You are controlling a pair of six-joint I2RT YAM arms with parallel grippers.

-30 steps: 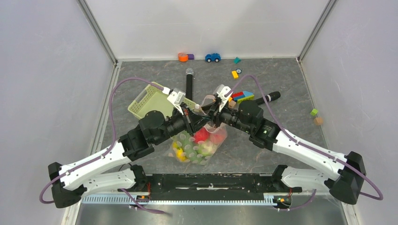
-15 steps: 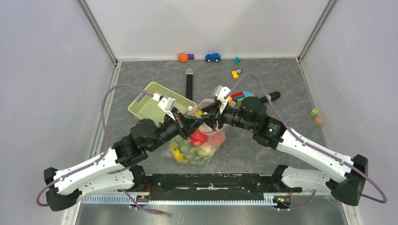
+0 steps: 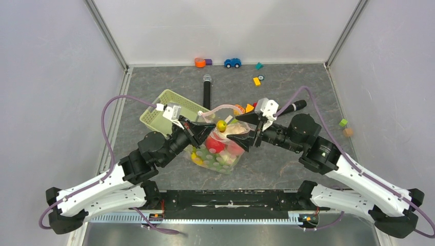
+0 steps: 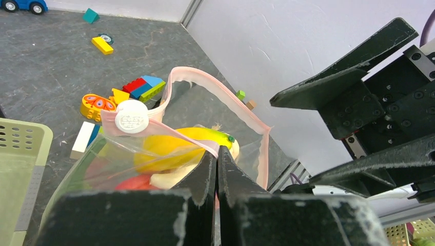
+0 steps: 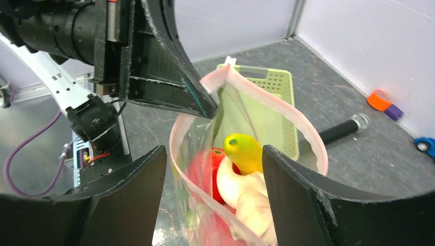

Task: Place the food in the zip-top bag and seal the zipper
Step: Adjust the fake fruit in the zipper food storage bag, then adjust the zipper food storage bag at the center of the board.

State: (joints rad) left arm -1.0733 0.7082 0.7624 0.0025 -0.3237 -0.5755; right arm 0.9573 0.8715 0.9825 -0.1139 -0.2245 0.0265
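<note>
The clear zip-top bag [image 3: 220, 154] stands mid-table with its mouth gaping. Inside it is food: a yellow banana [image 3: 221, 124] on top, a red tomato [image 3: 215, 145] and green pieces below. My left gripper [image 3: 206, 127] is shut on the pink zipper [image 4: 215, 92] at the rim's left side; its tips [image 4: 218, 154] pinch the strip. My right gripper [image 3: 245, 128] stands open just right of the bag. In the right wrist view its spread fingers [image 5: 138, 189] flank the bag's mouth without gripping it, with the banana [image 5: 245, 151] between them.
A pale green basket [image 3: 166, 113] lies tilted behind the left gripper. Two black microphones [image 3: 206, 92] [image 3: 292, 107] lie behind the bag. Coloured blocks [image 3: 245, 108] sit just beyond the bag, more blocks [image 3: 256, 81] and a blue toy car [image 3: 232, 62] by the back wall.
My right gripper has opened, let go of the bag's rim and drawn back to the right. The left gripper slid left, still pinching the zipper. The bag's mouth now gapes.
</note>
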